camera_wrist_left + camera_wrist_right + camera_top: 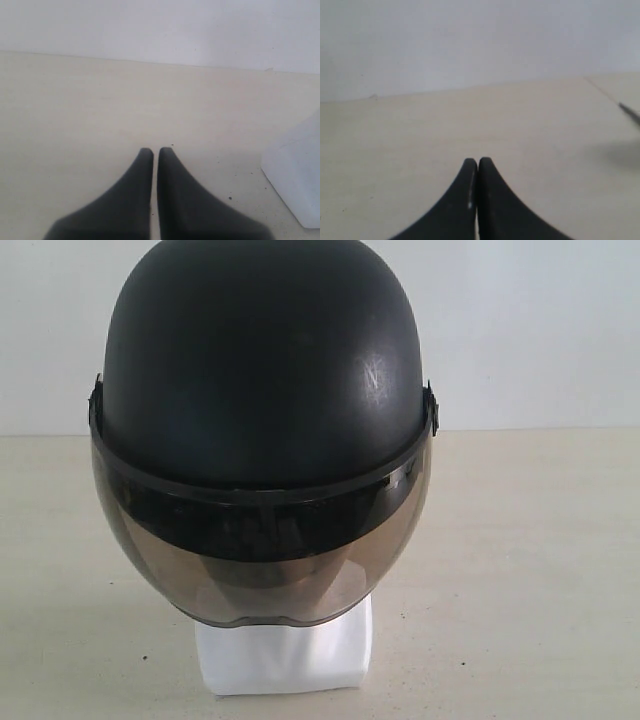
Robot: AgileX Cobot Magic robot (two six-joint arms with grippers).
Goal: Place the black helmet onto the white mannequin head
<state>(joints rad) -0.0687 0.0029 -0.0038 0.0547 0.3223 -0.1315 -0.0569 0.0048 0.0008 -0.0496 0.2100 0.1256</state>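
The black helmet point(260, 370), where is it? asks the first observer.

It sits on the white mannequin head point(285, 660), answers the second. In the exterior view the matte shell fills the middle and reaches the frame edge at 12 o'clock. Its smoky visor point(260, 560) is down over the face.

How much of the head shows?

Only the white neck and block base, at 6 o'clock under the visor's lower rim. A pale shape can just be made out through the tinted visor. The base stands on the beige counter point(520, 570), with a plain white wall point(540, 330) behind.

And the left end effector point(156, 150)?

Its two dark fingers are drawn together, with only a thin slit between the tips and nothing between them. It hangs over bare counter. A corner of the block base point(295, 185) shows near it, but they do not touch.

The right end effector point(478, 161)?

It is closed, the fingertips touching, and it holds nothing. It too is over bare counter. A thin dark shape shows at the frame edge, too blurred to name.
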